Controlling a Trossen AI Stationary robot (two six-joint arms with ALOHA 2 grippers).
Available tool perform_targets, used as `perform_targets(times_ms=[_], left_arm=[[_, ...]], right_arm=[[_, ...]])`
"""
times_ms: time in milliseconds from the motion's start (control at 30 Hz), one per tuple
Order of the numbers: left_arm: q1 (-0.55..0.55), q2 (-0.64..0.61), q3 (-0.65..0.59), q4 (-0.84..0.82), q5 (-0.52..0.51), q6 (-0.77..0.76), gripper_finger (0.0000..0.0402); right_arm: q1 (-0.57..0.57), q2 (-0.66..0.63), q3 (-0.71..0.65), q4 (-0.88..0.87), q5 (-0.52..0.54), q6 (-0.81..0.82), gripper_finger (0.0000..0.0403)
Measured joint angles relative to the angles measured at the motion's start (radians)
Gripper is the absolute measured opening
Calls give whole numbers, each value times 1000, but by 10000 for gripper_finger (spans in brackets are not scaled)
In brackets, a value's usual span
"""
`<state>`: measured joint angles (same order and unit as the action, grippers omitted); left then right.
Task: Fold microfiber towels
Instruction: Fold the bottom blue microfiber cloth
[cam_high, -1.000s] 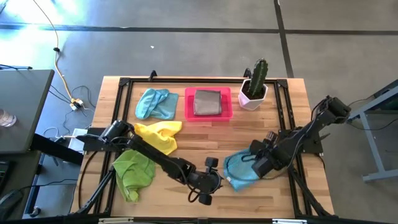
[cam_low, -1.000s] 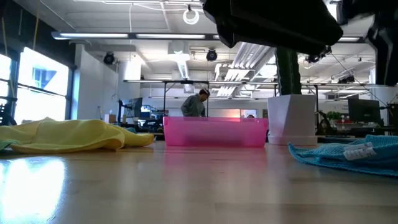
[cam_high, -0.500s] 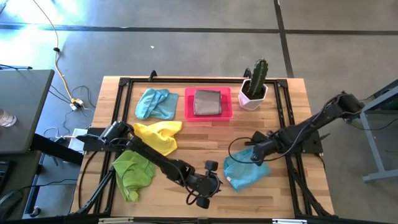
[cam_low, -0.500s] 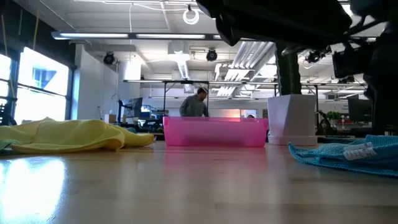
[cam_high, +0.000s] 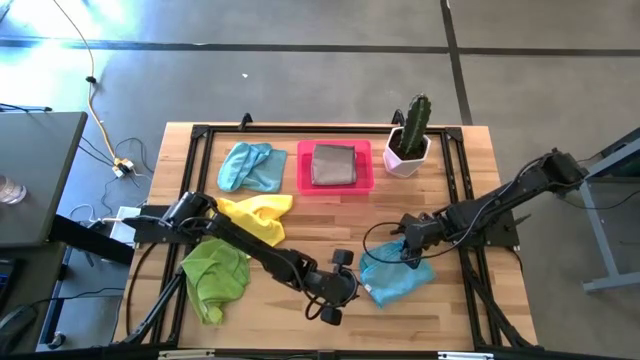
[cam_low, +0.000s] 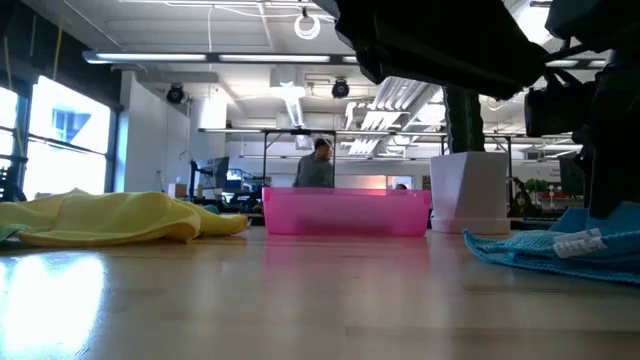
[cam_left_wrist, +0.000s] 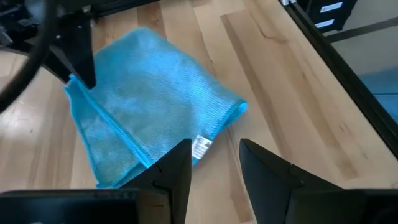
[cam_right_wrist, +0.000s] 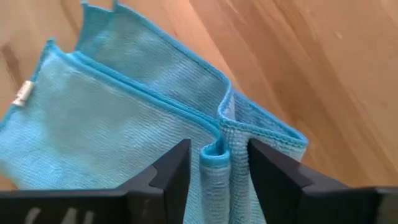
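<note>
Right pincer on the folded blue towel

It is closing on the towel's bunched edge, in front of the pink tray on the surface; left pincer hovers just beside, fingers apart.

Pink tray at table's far edge; potted cactus just beside it; person in background.
</note>
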<state>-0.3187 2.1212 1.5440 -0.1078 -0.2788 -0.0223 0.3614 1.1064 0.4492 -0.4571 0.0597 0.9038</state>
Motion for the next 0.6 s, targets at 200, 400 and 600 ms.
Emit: perform_targets(times_ms=[200,400,600], left_arm=[[12,0,0,0,7,0,126],[11,0,0,0,7,0,126],[11,0,0,-3,8,0,126]], right_arm=[[0,9,0,-13,-4,-8,82],[0,6,5,-15,-19,-23,10],[0,4,93,-53,-20,-110,3]])
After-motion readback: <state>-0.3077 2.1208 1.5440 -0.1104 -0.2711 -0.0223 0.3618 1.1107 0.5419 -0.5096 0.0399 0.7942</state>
